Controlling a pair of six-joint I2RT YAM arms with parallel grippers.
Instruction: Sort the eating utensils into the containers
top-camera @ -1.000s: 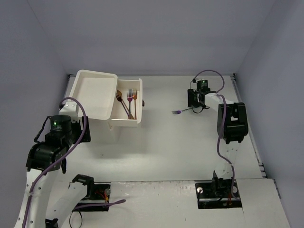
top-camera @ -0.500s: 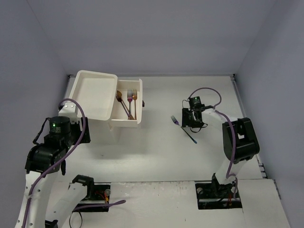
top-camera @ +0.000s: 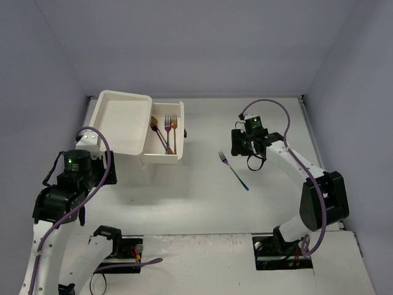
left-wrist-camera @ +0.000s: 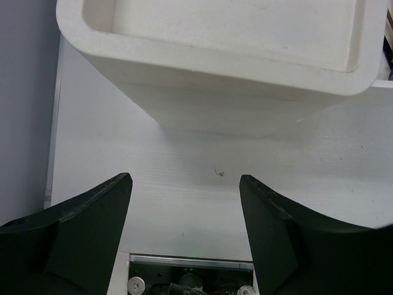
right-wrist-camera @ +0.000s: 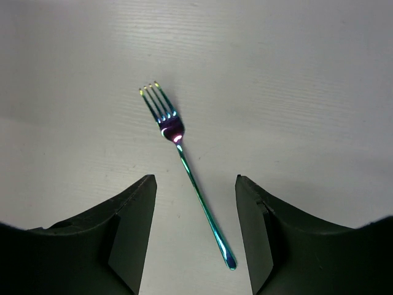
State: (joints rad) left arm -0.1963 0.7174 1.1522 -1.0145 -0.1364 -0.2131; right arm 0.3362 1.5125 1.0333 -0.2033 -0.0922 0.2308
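Right end effector (right-wrist-camera: 194, 184) wide, near fork (right-wrist-camera: 187, 165)

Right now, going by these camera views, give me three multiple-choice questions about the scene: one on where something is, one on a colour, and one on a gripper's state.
1. Where is the fork nearest the right gripper?
A) inside the open drawer
B) flat on the table
C) held up in the air

2. What colour is that fork?
A) plain gold
B) black
C) iridescent rainbow

3. How is the right gripper?
A) shut on the fork
B) open, holding nothing
C) out of every view

Answers:
1 B: the fork lies on the bare table, well apart from the drawer.
2 C: the right wrist view shows a purple, blue and green sheen along it.
3 B: its fingers are spread wide, with the fork lying ungripped on the table between them.
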